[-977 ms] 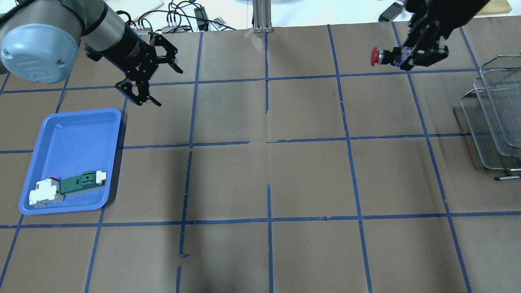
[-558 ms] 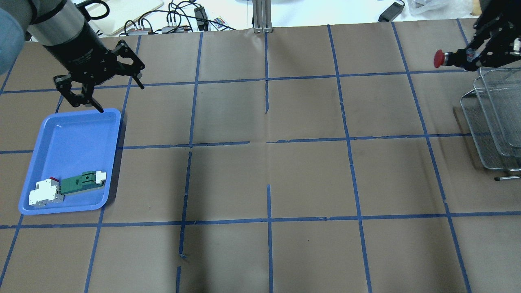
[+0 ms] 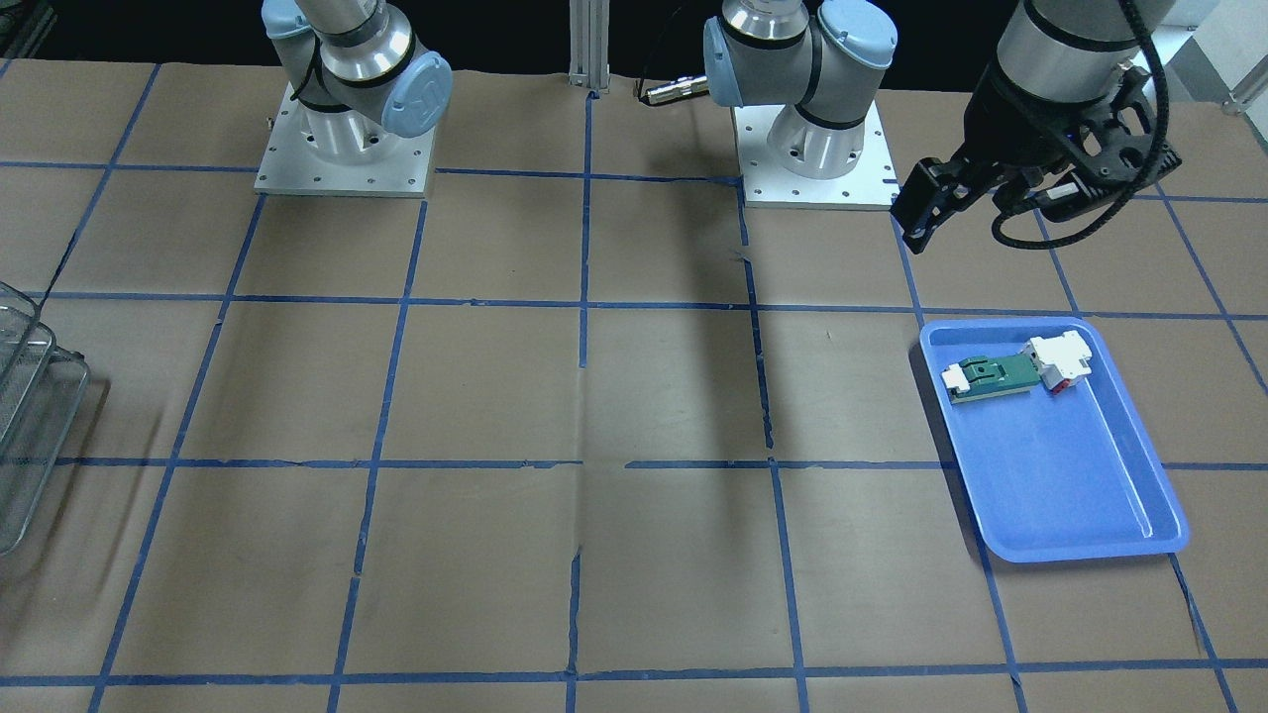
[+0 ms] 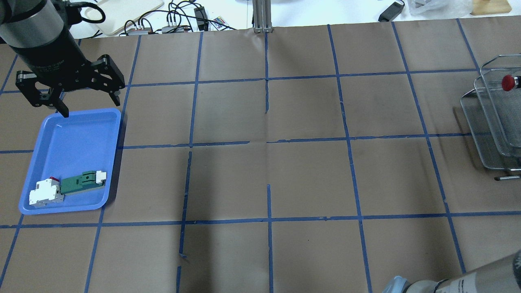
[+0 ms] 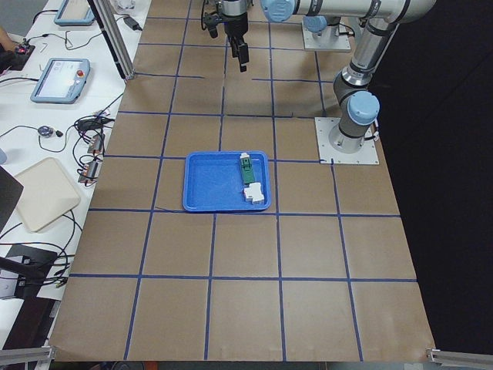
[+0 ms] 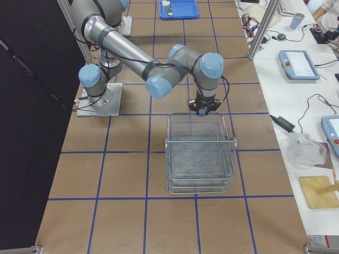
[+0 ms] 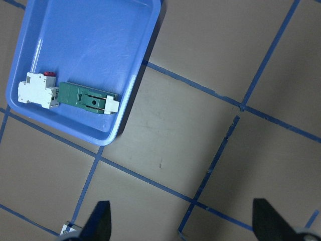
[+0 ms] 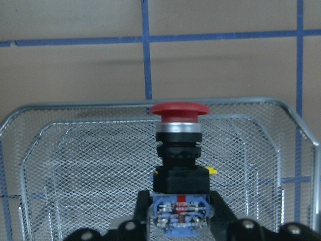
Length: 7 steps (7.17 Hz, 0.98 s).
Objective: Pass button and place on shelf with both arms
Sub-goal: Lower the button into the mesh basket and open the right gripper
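The button (image 8: 179, 150), with a red mushroom cap and a blue-and-white block at the back, is held in my right gripper (image 8: 180, 213), which is shut on its back block. It hangs above the wire-mesh shelf (image 8: 75, 150), cap pointing away from the wrist. In the overhead view only its red cap (image 4: 507, 82) shows, over the shelf (image 4: 494, 122) at the right edge. In the exterior right view my right gripper (image 6: 202, 109) is over the shelf's far rim (image 6: 200, 119). My left gripper (image 4: 90, 105) is open and empty above the bare table to the right of the blue tray (image 4: 77, 134).
The blue tray holds a green-and-white flat part (image 4: 81, 182) and a white block with red (image 4: 44, 192) at its near end. Cables and boxes lie past the table's far edge (image 4: 183, 20). The shelf (image 3: 25, 396) stands at the table's right end.
My right gripper has carried the button to the right, from over the table to above the shelf. My left arm has swung left and towards my base, to beside the tray, still open.
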Each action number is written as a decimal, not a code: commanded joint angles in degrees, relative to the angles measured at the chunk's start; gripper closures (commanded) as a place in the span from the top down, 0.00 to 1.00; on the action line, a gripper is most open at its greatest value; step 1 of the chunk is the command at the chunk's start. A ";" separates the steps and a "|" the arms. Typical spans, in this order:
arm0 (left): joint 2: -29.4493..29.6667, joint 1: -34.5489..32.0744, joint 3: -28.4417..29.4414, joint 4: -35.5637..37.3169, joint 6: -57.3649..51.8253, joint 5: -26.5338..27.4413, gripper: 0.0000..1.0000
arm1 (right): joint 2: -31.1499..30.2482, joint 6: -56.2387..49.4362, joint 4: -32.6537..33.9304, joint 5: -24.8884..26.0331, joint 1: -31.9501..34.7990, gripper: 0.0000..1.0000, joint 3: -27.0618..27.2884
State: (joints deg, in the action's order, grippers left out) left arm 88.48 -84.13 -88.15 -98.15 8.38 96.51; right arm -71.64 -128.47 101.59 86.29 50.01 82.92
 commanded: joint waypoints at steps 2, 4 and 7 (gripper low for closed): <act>-1.99 -0.25 -2.19 -0.29 -12.84 -5.25 1.00 | 2.03 -2.32 0.54 0.98 -1.93 0.00 0.48; -2.96 -0.16 -3.51 -0.38 -13.03 -7.89 1.00 | 1.60 -0.39 0.46 1.16 -1.85 0.68 0.48; -2.96 -0.16 -3.60 -0.55 -13.04 -6.95 1.00 | -3.03 4.60 -2.16 0.64 -0.45 0.99 0.57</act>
State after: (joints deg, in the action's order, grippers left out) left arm 85.58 -84.29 -91.71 -98.57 -4.69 89.51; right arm -71.78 -126.39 100.99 87.15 48.74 83.45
